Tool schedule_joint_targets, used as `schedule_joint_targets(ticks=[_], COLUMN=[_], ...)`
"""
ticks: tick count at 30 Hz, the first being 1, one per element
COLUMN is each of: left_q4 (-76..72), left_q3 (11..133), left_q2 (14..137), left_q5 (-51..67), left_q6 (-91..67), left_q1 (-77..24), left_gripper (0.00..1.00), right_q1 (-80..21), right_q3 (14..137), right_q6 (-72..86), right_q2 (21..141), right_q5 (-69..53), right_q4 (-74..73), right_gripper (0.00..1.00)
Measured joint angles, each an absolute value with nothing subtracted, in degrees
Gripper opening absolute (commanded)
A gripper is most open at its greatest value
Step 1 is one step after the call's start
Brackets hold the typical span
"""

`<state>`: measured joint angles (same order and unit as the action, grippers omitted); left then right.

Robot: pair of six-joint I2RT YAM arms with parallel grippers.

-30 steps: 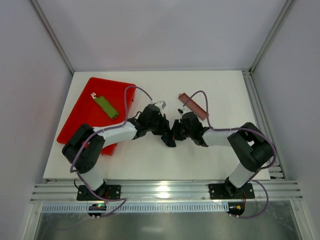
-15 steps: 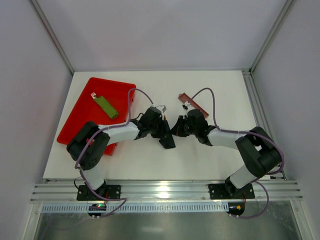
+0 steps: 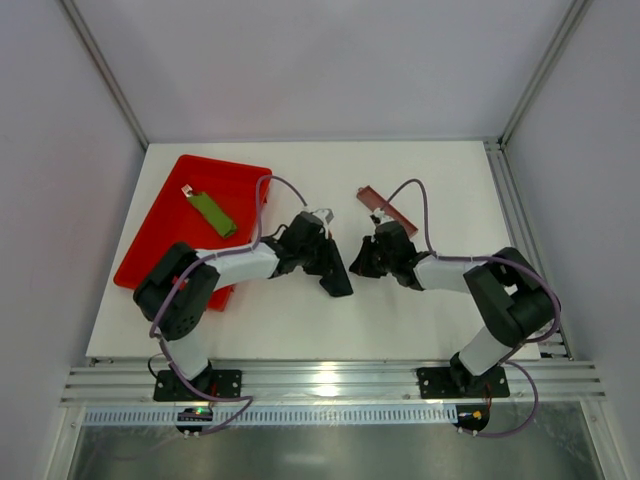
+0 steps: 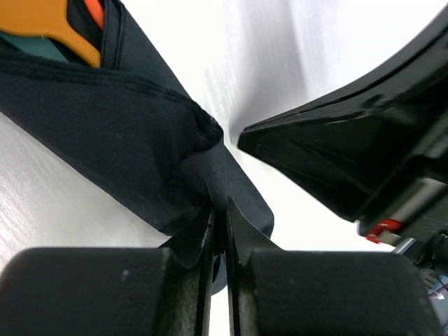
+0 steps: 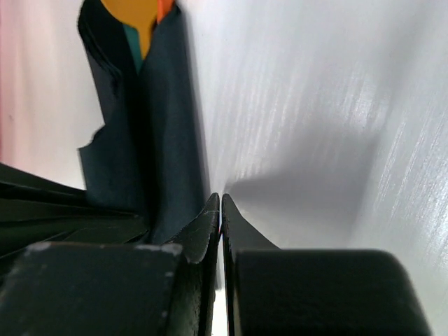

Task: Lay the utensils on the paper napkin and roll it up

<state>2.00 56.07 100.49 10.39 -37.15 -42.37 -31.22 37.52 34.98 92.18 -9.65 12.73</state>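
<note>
The paper napkin [image 4: 119,140] is a black sheet folded over into a loose roll on the white table. Orange and yellow ends of the utensils [image 4: 49,28] poke out of its far end. My left gripper [image 4: 218,210] is shut on a pinched edge of the napkin. From above, the napkin [image 3: 339,282] lies under the left gripper [image 3: 333,272]. My right gripper [image 5: 220,203] is shut with nothing between its tips, just right of the napkin [image 5: 161,140], where the utensils [image 5: 136,17] show again. Seen from above, the right gripper [image 3: 357,264] sits a little apart from the roll.
A red tray [image 3: 160,235] lies at the left with a flat green piece [image 3: 213,213] on it. A long narrow brown tray [image 3: 388,210] lies behind the right gripper. Metal frame rails run along the table's edges.
The right gripper has drawn back to the right, away from the napkin roll, covering a little more of the brown tray. The left gripper has stayed shut on the napkin, shifting little.
</note>
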Motion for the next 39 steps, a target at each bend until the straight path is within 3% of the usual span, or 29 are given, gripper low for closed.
schedule_joint_targets(ticks=[18, 21, 28, 39], left_q4=[1.91, 1.91, 1.91, 1.19], left_q3=[57.95, 57.95, 57.95, 57.95], left_q2=[102.32, 102.32, 102.32, 102.35], left_q5=[12.25, 12.36, 12.71, 13.98], left_q6=[-38.39, -38.39, -38.48, -39.13], left_q1=[-42.37, -42.48, -42.74, -42.74], left_gripper=[0.12, 0.17, 0.39, 0.49], right_q1=[-34.24, -34.39, -34.44, -34.46], right_q3=[37.82, 37.87, 37.87, 37.82], right_q6=[35.07, 35.14, 35.94, 36.14], right_q2=[94.48, 94.54, 94.56, 94.56], right_q5=[-9.54, -9.52, -9.56, -9.54], right_q4=[14.96, 15.14, 15.14, 15.14], right_gripper=[0.04, 0.04, 0.04, 0.04])
